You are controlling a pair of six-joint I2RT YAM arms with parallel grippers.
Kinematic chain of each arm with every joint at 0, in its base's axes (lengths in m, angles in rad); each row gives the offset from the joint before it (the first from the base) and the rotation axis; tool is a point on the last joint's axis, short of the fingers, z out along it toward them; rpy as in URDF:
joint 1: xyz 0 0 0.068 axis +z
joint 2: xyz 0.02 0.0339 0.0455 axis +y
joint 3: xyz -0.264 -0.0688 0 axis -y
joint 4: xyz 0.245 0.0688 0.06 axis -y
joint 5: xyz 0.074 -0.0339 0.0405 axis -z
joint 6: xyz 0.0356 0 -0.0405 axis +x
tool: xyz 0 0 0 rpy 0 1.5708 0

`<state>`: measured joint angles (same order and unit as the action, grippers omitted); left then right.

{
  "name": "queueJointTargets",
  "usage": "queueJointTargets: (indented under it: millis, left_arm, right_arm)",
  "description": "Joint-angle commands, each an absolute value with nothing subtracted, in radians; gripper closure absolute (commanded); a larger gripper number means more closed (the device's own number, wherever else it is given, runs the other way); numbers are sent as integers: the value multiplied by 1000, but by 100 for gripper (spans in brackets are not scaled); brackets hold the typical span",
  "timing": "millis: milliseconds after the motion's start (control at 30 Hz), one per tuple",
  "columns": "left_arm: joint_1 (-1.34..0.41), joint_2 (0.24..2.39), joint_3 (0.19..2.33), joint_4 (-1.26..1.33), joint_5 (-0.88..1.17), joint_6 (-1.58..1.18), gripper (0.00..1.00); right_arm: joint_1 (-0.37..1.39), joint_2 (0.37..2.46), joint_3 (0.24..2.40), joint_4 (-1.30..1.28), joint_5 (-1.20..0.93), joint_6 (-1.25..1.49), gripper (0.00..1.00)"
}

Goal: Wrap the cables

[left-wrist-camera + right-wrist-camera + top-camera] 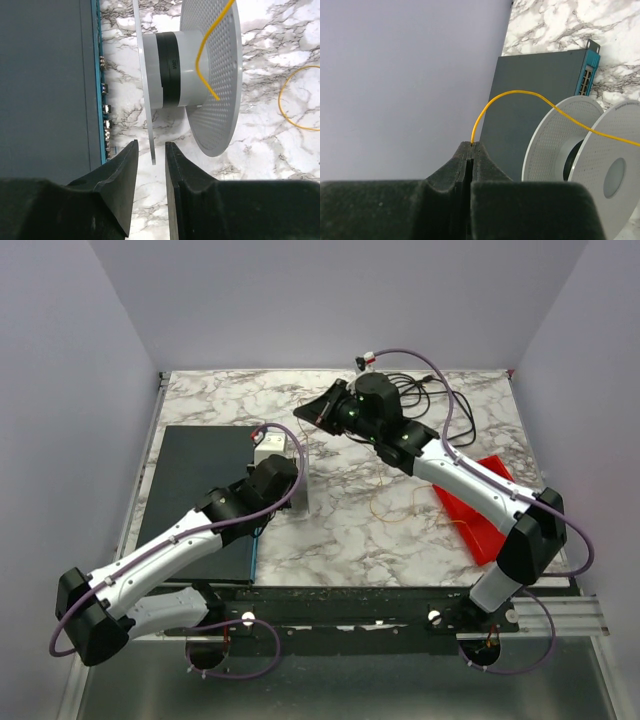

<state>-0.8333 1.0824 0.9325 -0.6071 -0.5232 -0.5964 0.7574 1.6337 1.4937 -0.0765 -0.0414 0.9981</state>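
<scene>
Lilac-grey walls (pixel 340 300) enclose a marble surface (pixel 340 540) on three sides, so we judge the free room for moving to lie over the bare middle, between the dark grey box (pixel 195 490) at left and the red tray (pixel 470 525) at right. The white spool (pixel 210 75) stands on its flange rims just beside the box's blue edge. Its two perforated flanges look thin and light, and we expect it to roll if nudged, so the hub or a flange rim is the sound place to hold. The black cables (pixel 428 392) lie in a loose tangle at the far right of the surface, near the back wall. We judge them soft and light, apt to snag loop on loop, and best taken by a plug end. A yellow wire (pixel 517 91) arches away from the spool, with a slack loop on the marble. Thin, springy and likely slippery, it wants a firm pinch near its end. The right hand (pixel 472 146), raised above the surface, is pressed together on that wire. The left hand (pixel 151 150) is slightly spread, the near flange's rim in the gap between its fingers, touching neither as far as we can tell.
</scene>
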Motion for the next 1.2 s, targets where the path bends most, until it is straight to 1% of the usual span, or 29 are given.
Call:
queueJointTargets:
  millis: [0, 233, 500, 533, 567, 700, 733, 1000, 1167]
  left_arm:
    - [-836, 1044, 911, -580, -494, -608, 69]
    - [-836, 1030, 907, -574, -484, -623, 69]
    - [-834, 1007, 897, -556, -510, -660, 64]
    - [-834, 1011, 900, -552, -516, -663, 62]
    - [-834, 1013, 900, -549, -526, -672, 57]
    - [-834, 1028, 891, -497, -547, -670, 47]
    - [-833, 1038, 895, -493, -555, -670, 46]
    - [-828, 1105, 865, -384, -616, -690, 46]
    - [-827, 1130, 838, -330, -632, -693, 49]
  right_arm:
    - [772, 1669, 1474, -17, -30, 1017, 99]
    - [774, 1697, 1422, 54, -29, 1051, 99]
    - [776, 1719, 1402, 85, -49, 1091, 99]
    - [776, 1720, 1402, 86, -52, 1095, 99]
    - [776, 1721, 1404, 86, -56, 1098, 99]
    - [776, 1725, 1407, 82, -69, 1111, 99]
    - [776, 1725, 1408, 81, -71, 1112, 99]
    - [776, 1730, 1393, 93, -89, 1134, 99]
    - [776, 1733, 1388, 94, -95, 1132, 99]
